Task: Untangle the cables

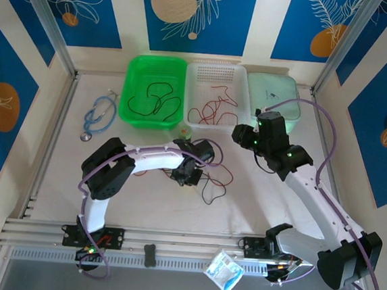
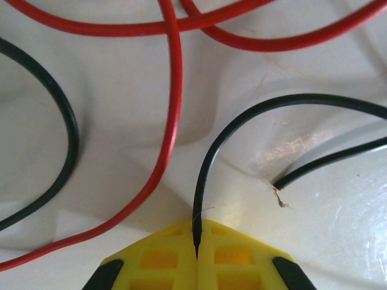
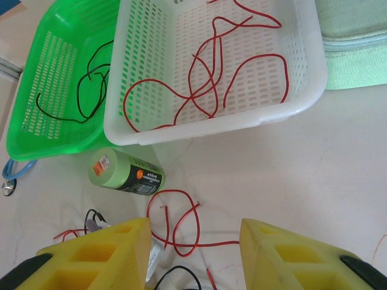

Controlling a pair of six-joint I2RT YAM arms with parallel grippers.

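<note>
Low centre in its wrist view, the left gripper [image 2: 197, 257] pinches a black cable [image 2: 208, 163] arcing up-right from its jaws; the right gripper [image 3: 195, 241] hangs spread nearby.

Thin black cable [image 2: 211, 158] and thin red cable [image 2: 175, 121]: smooth, glossy plastic sheaths. White table [image 2: 338, 241]: smooth, faint sheen, scuffed. Green perforated plastic basket [image 3: 36, 57], white perforated plastic basket [image 3: 242, 124]: semi-gloss. Yellow left end effector [image 2: 196, 238]: matt plastic.
</note>
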